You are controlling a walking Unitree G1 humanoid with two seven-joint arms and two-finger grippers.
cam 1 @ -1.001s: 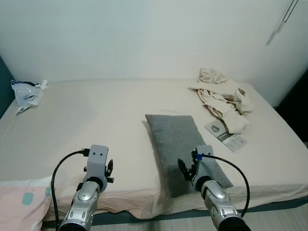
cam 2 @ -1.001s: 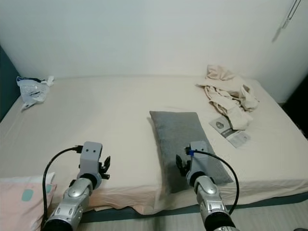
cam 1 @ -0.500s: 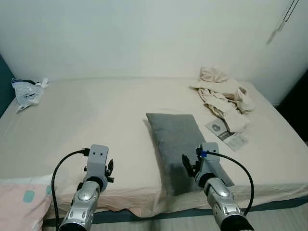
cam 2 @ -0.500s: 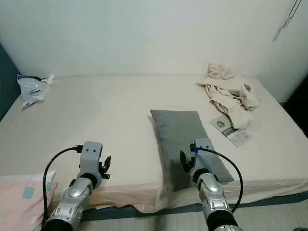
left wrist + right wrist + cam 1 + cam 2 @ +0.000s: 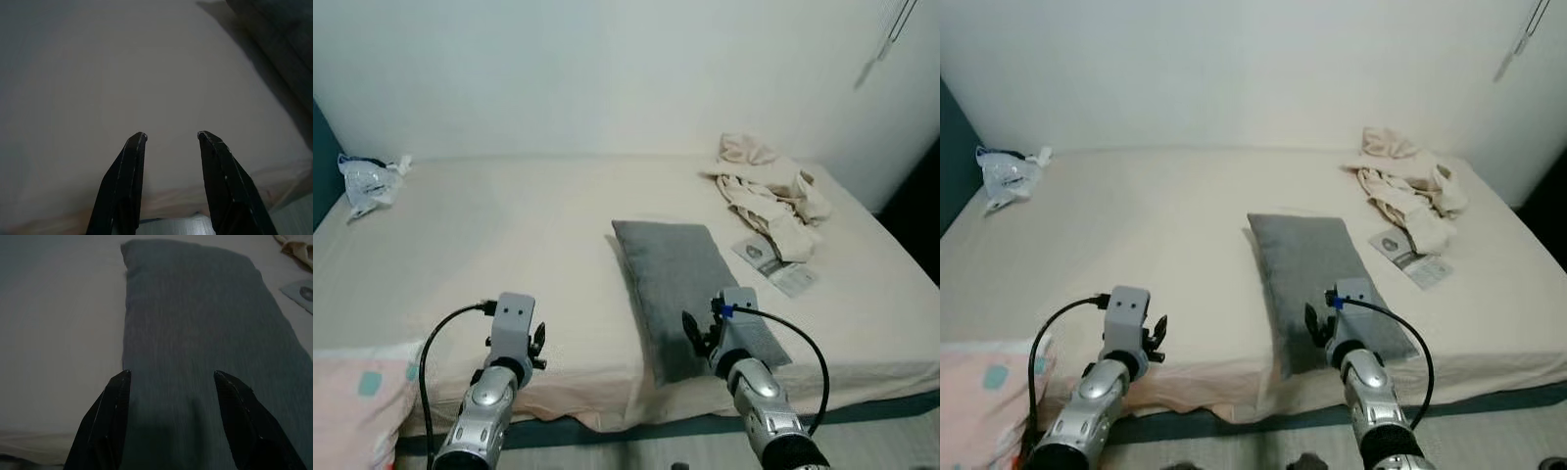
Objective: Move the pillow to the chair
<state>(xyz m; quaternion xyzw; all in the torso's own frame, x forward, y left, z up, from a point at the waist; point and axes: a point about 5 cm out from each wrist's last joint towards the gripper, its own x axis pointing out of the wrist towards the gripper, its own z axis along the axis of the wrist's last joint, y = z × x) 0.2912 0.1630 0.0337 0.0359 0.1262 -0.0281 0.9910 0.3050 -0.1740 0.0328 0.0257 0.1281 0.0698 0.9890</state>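
Observation:
A grey rectangular pillow [image 5: 680, 274] lies lengthwise on the cream bed [image 5: 509, 235], its near end by the front edge. My right gripper [image 5: 171, 374] is open just above the pillow's [image 5: 205, 323] near end, one finger close to its left border. The right arm's wrist [image 5: 736, 313] shows over that near end. My left gripper [image 5: 168, 136] is open over bare sheet near the bed's front edge, with the pillow's edge [image 5: 283, 44] off to one side. The left arm's wrist [image 5: 512, 321] hovers at the front edge, well left of the pillow.
Crumpled beige clothes [image 5: 769, 186] and a leaflet [image 5: 773, 264] lie right of the pillow. A plastic bag [image 5: 367, 181] sits at the far left of the bed. A pink patterned pillow [image 5: 352, 392] is at the near left corner. White wall behind.
The camera has shifted slightly, so the bed's front edge sits a bit higher in view. The right gripper has eased a little toward the pillow's near end. The left arm has moved a little too.

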